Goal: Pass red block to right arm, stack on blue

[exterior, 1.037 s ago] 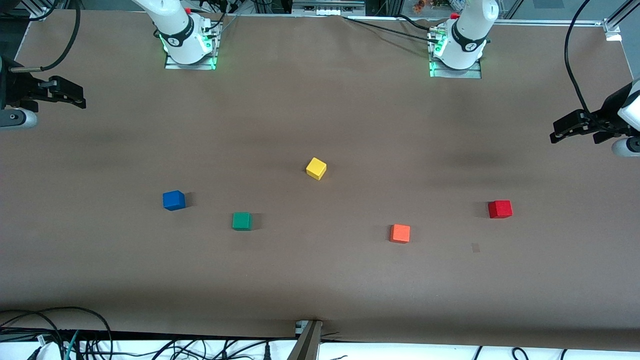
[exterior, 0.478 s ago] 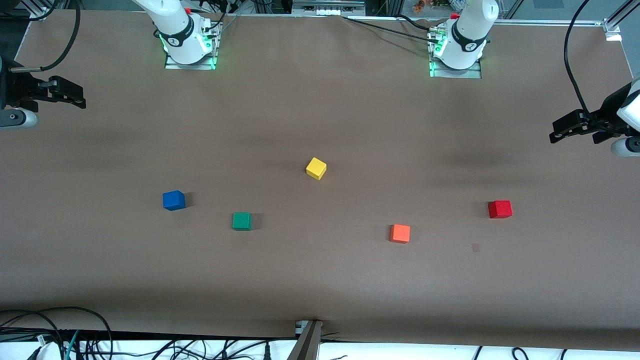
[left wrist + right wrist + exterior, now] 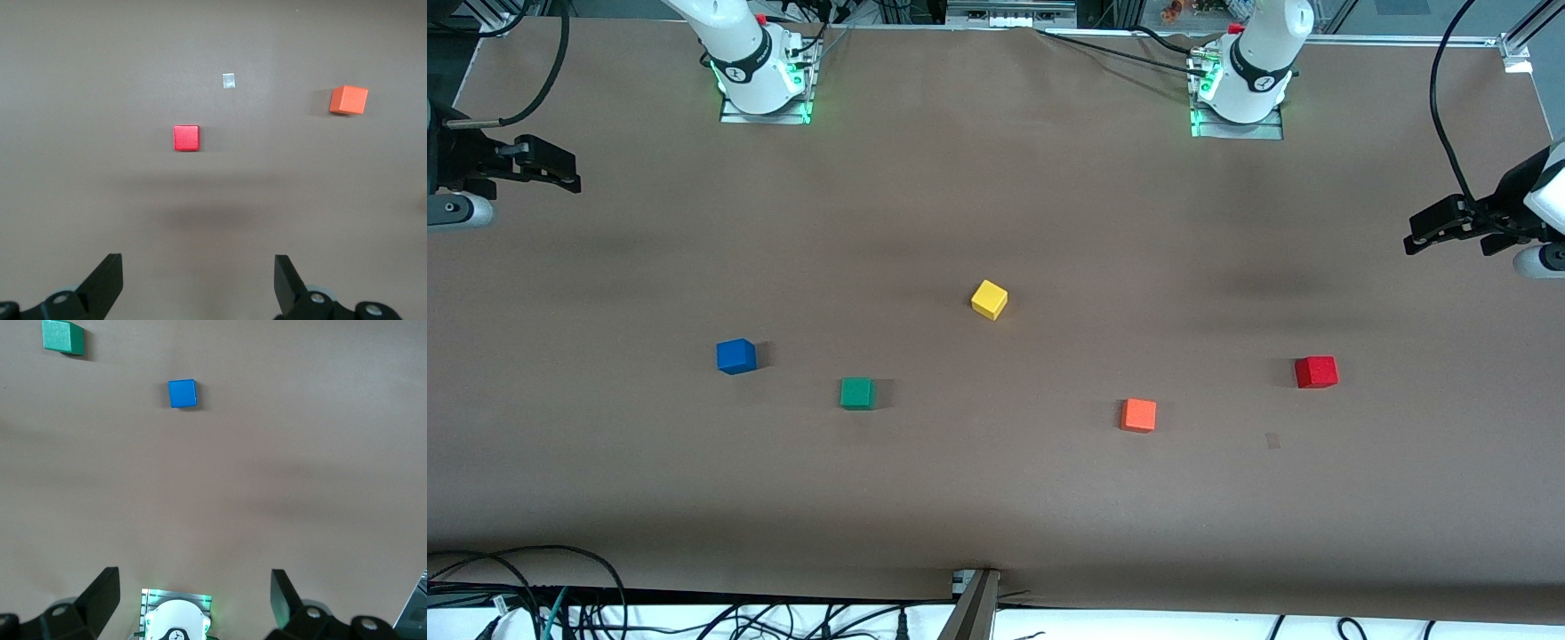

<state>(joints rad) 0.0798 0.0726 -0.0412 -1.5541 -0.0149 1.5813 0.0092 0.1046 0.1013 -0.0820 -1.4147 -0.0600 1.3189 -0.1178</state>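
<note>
The red block (image 3: 1316, 372) lies on the table toward the left arm's end; it also shows in the left wrist view (image 3: 187, 138). The blue block (image 3: 735, 356) lies toward the right arm's end and shows in the right wrist view (image 3: 182, 393). My left gripper (image 3: 1424, 233) hangs open and empty over the table's edge at the left arm's end, apart from the red block; its own view shows it wide open (image 3: 198, 280). My right gripper (image 3: 560, 173) hangs open and empty over the table's edge at the right arm's end, wide open in its own view (image 3: 193, 593).
A yellow block (image 3: 989, 299) sits mid-table. A green block (image 3: 857, 393) lies beside the blue one, and an orange block (image 3: 1138, 414) lies beside the red one, a little nearer the front camera. The arm bases (image 3: 751, 71) (image 3: 1240, 84) stand along the table's back edge.
</note>
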